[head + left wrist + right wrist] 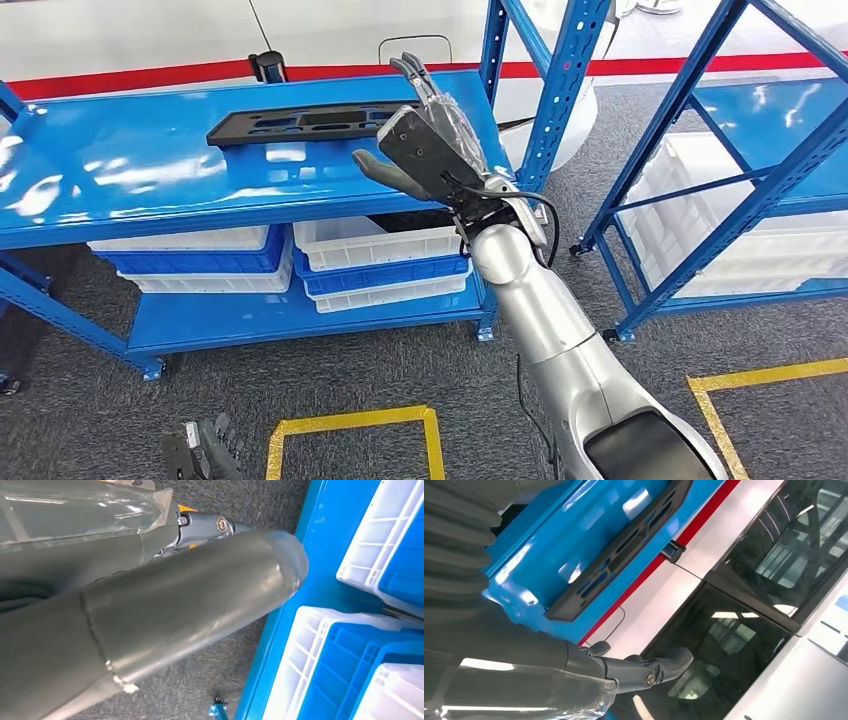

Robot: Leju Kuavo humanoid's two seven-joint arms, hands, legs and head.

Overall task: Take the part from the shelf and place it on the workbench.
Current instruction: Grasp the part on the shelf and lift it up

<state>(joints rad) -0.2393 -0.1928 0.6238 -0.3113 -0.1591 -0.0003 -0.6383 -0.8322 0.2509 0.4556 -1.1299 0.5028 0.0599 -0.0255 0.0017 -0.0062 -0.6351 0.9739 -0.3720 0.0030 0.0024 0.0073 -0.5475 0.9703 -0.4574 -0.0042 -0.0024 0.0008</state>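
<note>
The part (305,123), a flat black slotted panel, lies on the top deck of the blue shelf (120,190), just beyond and to the left of the raised right hand (425,140). That hand is held open above the deck's front right corner, fingers extended and thumb spread, with nothing gripped. The left hand (195,450) hangs low near the floor; whether it is open cannot be told.

The reach appears under way, the grasp not yet begun. For a sound pickup, the hand should be brought down over the panel's near long edge, the thumb slipped under the rim and the fingers laid on top. A thin, wide panel is likely to tip, so a grip near its middle is advised.
</note>
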